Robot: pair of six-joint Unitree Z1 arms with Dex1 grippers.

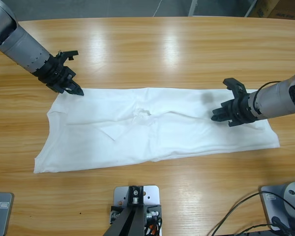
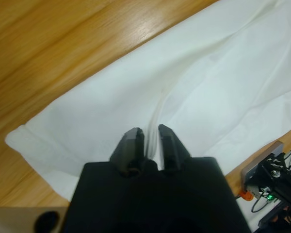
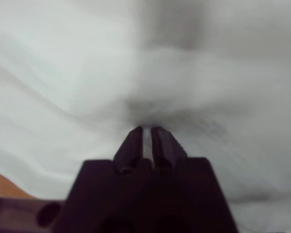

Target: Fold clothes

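Observation:
The clothes are one white T-shirt [image 1: 152, 132] lying flat and wrinkled across the middle of the table, long side running left to right, with a small bunched pucker near its centre. My left gripper [image 1: 77, 91] is at the shirt's upper left corner. In the left wrist view its jaws [image 2: 151, 133] are nearly together with a thin ridge of the white fabric [image 2: 208, 73] pinched between them. My right gripper [image 1: 217, 115] hovers over the shirt's right part. In the right wrist view the right gripper [image 3: 146, 130] is open just over the cloth [image 3: 63, 73].
Bare wooden table [image 1: 152, 49] stretches behind the shirt and along the front edge. Black cables [image 1: 241, 211] trail over the front right corner. The shirt's right end [image 1: 273, 140] lies under the right forearm.

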